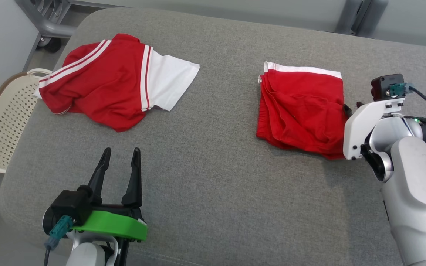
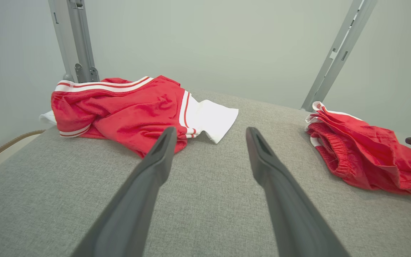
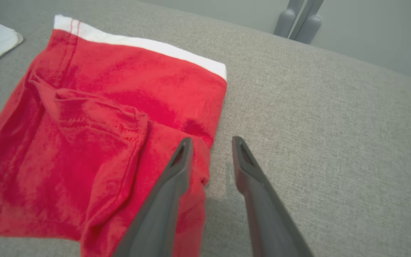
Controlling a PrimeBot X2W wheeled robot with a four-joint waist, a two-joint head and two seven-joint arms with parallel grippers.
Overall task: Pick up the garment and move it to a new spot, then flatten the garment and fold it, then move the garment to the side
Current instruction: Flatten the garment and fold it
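Jaws of the right gripper (image 3: 212, 140) stand a little apart with nothing between them, one finger over the right edge of the shorts (image 3: 112, 117), the other over bare surface (image 3: 316, 142). Jaws of the left gripper (image 1: 121, 150) are wide and empty, well above the surface near the front edge, well apart from both garments. The shorts, red with a white band, lie folded on the right half of the surface. A crumpled shirt (image 1: 113, 85) lies at the far left. The shorts look light, soft and limp. Lifted by one layer they would likely sag and unfold, so a pinch through all layers at the right edge seems best. Open room lies between the garments, in front of them, and to the right of the shorts. A basket (image 1: 2, 122) sits off the left edge.
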